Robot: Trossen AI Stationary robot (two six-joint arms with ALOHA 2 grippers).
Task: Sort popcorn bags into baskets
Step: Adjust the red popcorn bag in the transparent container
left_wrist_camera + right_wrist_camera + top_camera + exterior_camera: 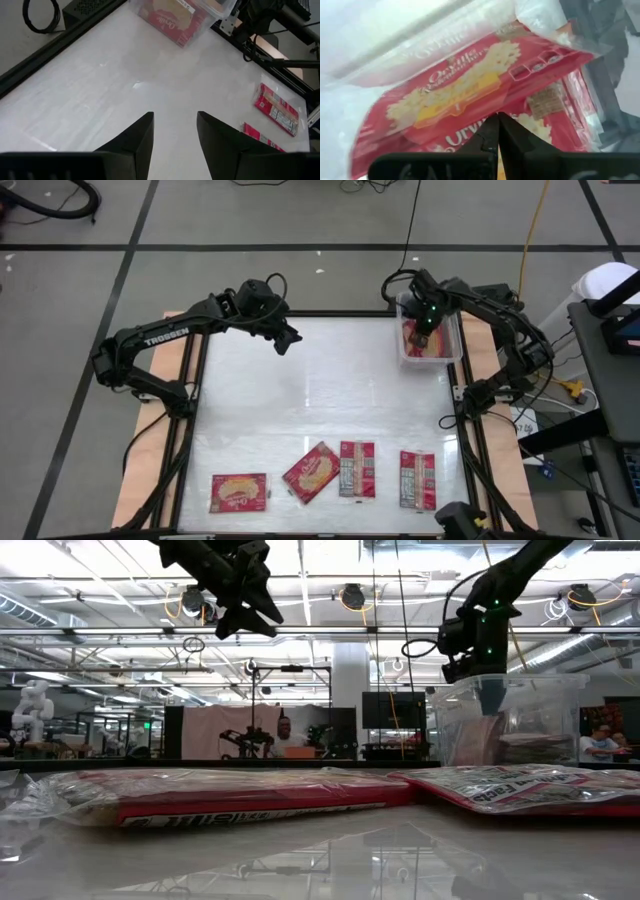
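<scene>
A clear basket [432, 364] stands at the table's far right and holds several red popcorn bags [470, 95]. One of them leans tilted inside it [478, 740]. My right gripper [497, 116] is shut and points down into the basket, its tips just over the top bag's edge. Several more popcorn bags lie flat along the near edge [240, 492] [312, 472] [357, 468] [418, 478]. My left gripper [288, 342] hangs open above the far middle of the table, with nothing between its fingers [175, 114]. My right gripper's shut fingertips [492, 131] stand at the edge of the top popcorn bag [475, 114] in the basket, coming from above. I cannot tell whether they touch or pinch it. My left gripper touches nothing.
A black frame [190, 410] borders the white tabletop. Bare tabletop [320, 400] lies between the basket and the row of bags. Cables and a box sit beyond the right edge [560, 390]. People and equipment show in the room behind [285, 730].
</scene>
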